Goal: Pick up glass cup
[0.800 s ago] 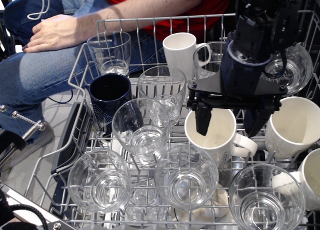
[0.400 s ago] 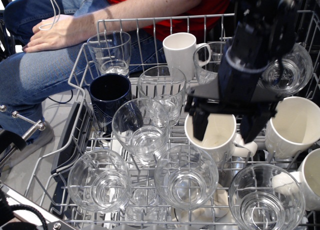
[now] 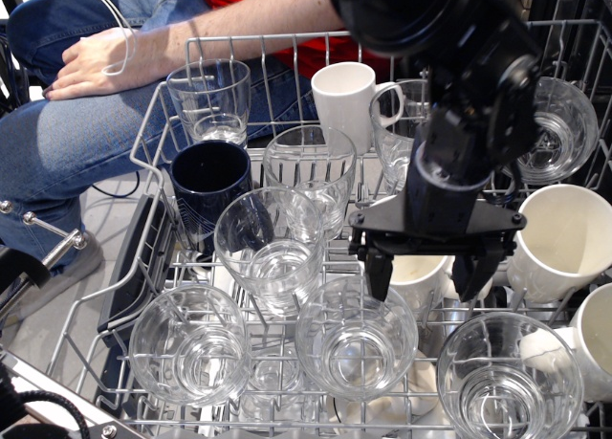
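Observation:
Three short, rounded clear glass cups stand in the front row of the wire dish rack (image 3: 163,104): one at front left (image 3: 188,343), one at front centre (image 3: 356,338), one at front right (image 3: 510,377). My dark gripper (image 3: 426,279) hangs open and empty, fingers pointing down. Its left finger (image 3: 380,272) sits just above the far right rim of the front centre glass cup. Its right finger (image 3: 472,274) is over the rack between that cup and the front right one. The arm hides most of a white mug (image 3: 418,274) behind it.
Taller clear glasses (image 3: 270,243) (image 3: 309,171) (image 3: 210,99), a dark blue mug (image 3: 207,186) and white mugs (image 3: 344,99) (image 3: 564,238) crowd the rack. Another rounded glass (image 3: 557,133) sits at the back right. A seated person's arm and hand (image 3: 105,61) are behind the rack.
The gripper has come down and slightly toward the front, from over the white mug to just above the front glass cups. Its fingers stay open. The white cord over the person's hand shifted slightly.

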